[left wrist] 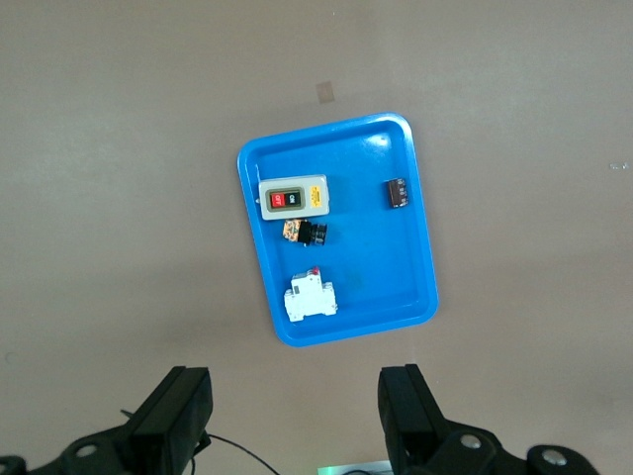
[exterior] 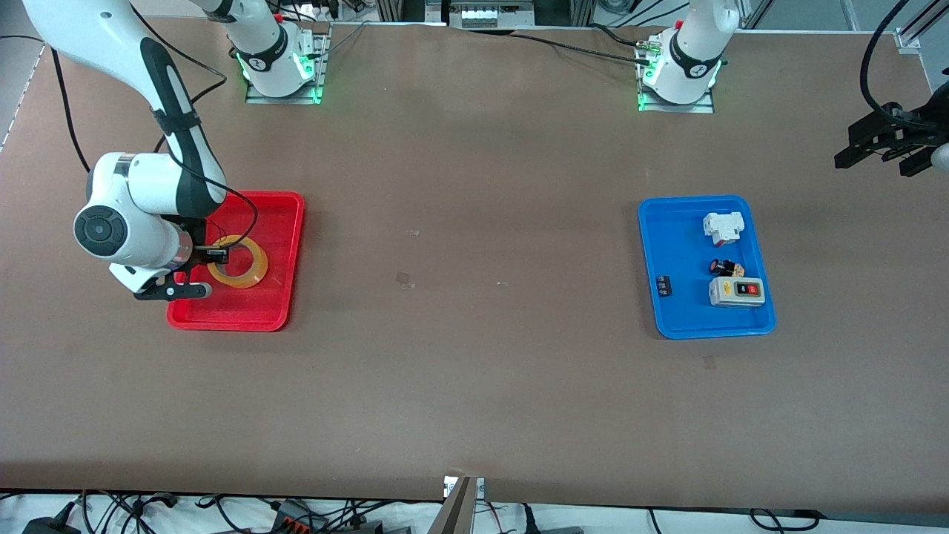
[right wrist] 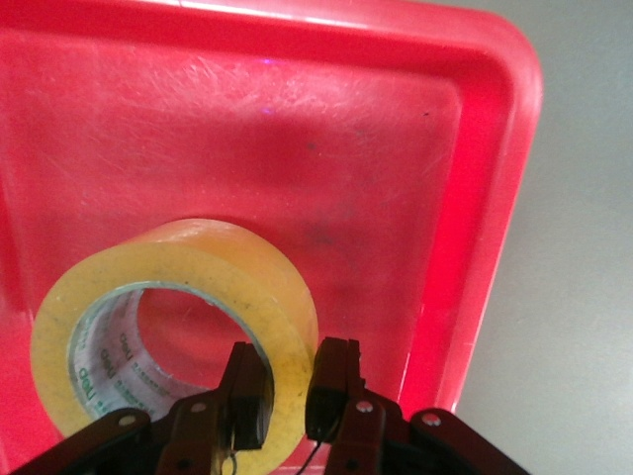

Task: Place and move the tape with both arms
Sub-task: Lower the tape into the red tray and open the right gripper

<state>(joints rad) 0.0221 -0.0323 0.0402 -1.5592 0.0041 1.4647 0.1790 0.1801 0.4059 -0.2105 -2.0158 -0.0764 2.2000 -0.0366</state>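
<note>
The tape (exterior: pixel 259 267), a translucent yellow roll with a wide hole, is in the red tray (exterior: pixel 278 222) at the right arm's end of the table. My right gripper (exterior: pixel 215 254) is down in the tray and opening around the tape's wall. In the right wrist view the right gripper (right wrist: pixel 292 391) has one finger inside the hole and one outside, opening around the tape (right wrist: pixel 198 262) over the red tray (right wrist: pixel 297 119). My left gripper (exterior: pixel 878 162) is open and empty, up in the air past the blue tray; in its wrist view the left gripper (left wrist: pixel 294 396) shows spread wide.
A blue tray (exterior: pixel 678 245) at the left arm's end holds a white-grey switch box (exterior: pixel 735 291), a white breaker (exterior: pixel 723 228), a black and red button (exterior: pixel 724 267) and a small black part (exterior: pixel 663 285). The blue tray (left wrist: pixel 386 257) shows in the left wrist view.
</note>
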